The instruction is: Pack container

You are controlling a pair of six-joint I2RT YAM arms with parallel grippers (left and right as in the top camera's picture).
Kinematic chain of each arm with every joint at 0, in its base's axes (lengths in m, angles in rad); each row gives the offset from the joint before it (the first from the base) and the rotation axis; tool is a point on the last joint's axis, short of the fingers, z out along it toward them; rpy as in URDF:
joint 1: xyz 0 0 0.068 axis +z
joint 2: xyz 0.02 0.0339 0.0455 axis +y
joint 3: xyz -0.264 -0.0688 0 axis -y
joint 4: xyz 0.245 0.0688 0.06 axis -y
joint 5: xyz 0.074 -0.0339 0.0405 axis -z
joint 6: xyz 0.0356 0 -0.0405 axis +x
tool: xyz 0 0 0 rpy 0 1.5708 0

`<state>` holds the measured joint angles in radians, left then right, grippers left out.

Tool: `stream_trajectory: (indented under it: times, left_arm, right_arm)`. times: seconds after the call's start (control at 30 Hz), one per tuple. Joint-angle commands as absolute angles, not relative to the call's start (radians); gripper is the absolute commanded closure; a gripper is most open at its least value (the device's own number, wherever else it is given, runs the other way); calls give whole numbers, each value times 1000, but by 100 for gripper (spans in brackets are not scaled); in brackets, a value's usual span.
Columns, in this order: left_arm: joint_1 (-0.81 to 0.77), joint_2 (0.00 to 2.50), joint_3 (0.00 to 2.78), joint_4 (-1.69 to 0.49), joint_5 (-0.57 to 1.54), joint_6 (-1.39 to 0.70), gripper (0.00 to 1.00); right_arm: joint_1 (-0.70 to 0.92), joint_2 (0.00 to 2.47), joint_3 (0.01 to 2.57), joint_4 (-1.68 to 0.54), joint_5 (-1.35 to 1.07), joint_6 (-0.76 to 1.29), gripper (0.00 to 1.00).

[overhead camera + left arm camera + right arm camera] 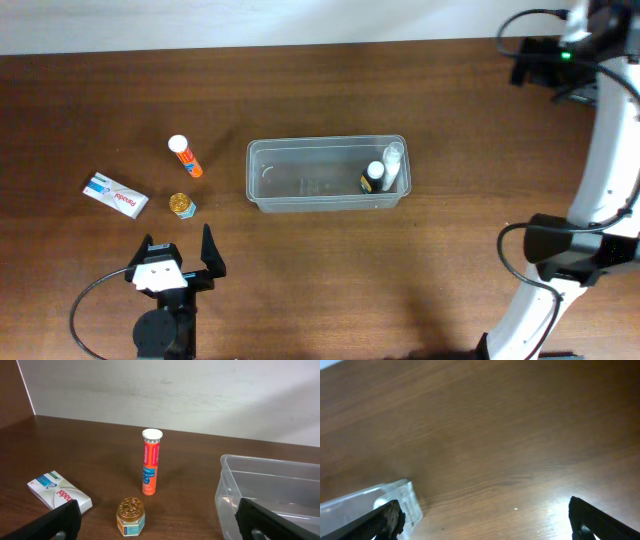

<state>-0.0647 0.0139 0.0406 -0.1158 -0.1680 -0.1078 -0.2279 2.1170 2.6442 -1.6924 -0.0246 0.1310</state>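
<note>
1. Near the middle of the dark brown wooden table (450,250): the clear, shallow, rectangular plastic container (320,143) (270,485) with rounded corners and a rim. Open side up, long sides parallel to the table's far edge.
2. Inside the container, at its right end: a small dark bottle (374,176) with a white cap. Just beside it, against the right wall, a slim pale bottle (392,165), its detail too small to tell.
3. Left of the container and apart from it: an orange cylindrical tube (185,157) (151,467) with a white cap, standing upright.
4. Near the tube, on the side toward the table's near edge: a small jar (182,205) (131,517) with a gold lid, upright.
5. Further toward the left edge: a flat white cardboard box (115,194) (59,491) with red lettering and blue-green print, lying flat and askew.
6. Left gripper (178,243) (162,527): toward the near edge, just short of the jar and pointing at the jar and tube. Fingers (60,520) spread wide, nothing between them, touching nothing.
7. Right gripper (492,527): released, fingers (600,520) wide apart over bare wood, empty. One corner of the container (405,497) beside the finger at the lower left of the right wrist view.
8. Right arm (610,170): along the table's right side, reaching toward the far right corner.
</note>
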Motion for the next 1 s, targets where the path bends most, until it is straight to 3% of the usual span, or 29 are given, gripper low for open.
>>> stream_trajectory:
  times: [0.0, 0.4, 0.67, 0.8, 0.97]
  left_arm:
    - [-60, 6, 31, -108, -161, -92, 1]
    - [-43, 150, 253, -197, -44, -96, 1]
    - [45, 592, 769, -583, -40, -95, 1]
    - [80, 915, 1132, -869, -40, 6, 1]
    - [80, 1135, 1355, -1062, 10, 16, 1]
  right_arm:
    - [-268, 2073, 2660, -1699, -46, 136, 2]
    - [-289, 2073, 2660, -1699, -45, 136, 2]
    - [-289, 2073, 2660, -1698, -45, 136, 2]
    - [-289, 2073, 2660, -1699, -45, 136, 2]
    - [-289, 2073, 2660, -1698, -45, 136, 2]
